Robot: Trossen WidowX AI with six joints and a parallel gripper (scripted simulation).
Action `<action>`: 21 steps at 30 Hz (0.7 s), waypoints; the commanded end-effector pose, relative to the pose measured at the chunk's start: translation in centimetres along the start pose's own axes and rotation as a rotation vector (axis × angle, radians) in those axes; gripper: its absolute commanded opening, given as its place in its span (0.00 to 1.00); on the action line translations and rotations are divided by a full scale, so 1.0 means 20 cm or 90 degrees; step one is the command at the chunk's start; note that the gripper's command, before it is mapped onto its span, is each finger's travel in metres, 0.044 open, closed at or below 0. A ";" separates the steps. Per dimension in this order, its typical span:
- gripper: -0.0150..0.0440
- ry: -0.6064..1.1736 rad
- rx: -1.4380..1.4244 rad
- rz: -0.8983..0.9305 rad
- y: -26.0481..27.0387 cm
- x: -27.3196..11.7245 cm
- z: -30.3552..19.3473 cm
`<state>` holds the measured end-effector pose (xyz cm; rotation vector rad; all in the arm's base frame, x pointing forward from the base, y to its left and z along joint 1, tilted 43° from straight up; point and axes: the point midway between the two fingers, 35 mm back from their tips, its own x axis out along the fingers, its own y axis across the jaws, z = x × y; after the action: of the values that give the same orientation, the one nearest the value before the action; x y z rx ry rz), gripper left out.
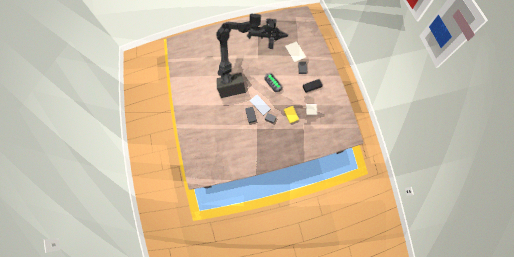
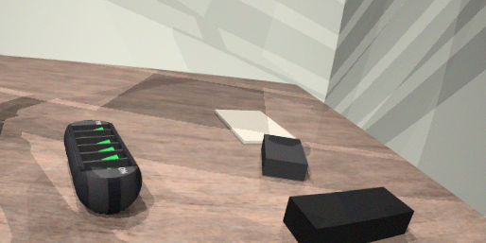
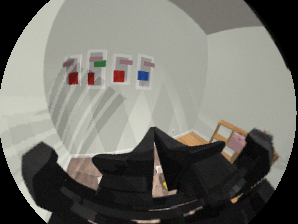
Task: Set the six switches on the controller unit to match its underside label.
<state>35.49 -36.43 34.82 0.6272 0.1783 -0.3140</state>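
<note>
The dark grey controller unit (image 1: 273, 82) (image 2: 105, 177) sits on its base on the bench, switches facing up. Green shows on several of its rocker switches in the top and exterior views; the exact setting of each switch is too small to tell. Its underside label is hidden. My gripper (image 1: 286, 35) (image 3: 153, 129) is shut and empty, its fingertips together. It is raised above the far part of the bench in the top view, well away from the unit, and is out of view in the exterior view.
A cream plate (image 1: 295, 51) (image 2: 255, 127) and a dark grey block lie beyond the unit, and a black block lies to the right of it. A white plate (image 1: 260, 104), a yellow block (image 1: 291, 114), a small cream block (image 1: 311, 109) and two grey blocks (image 1: 251, 115) (image 1: 270, 118) lie nearer the blue strip.
</note>
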 end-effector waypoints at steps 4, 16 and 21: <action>0.25 0.178 0.131 -0.013 0.00 0.34 -0.44; 0.25 0.526 0.274 -0.095 0.14 0.67 -1.42; 0.25 0.682 0.322 -0.183 0.20 0.66 -1.85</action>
<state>46.95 -17.06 6.97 1.2041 1.1199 -0.2392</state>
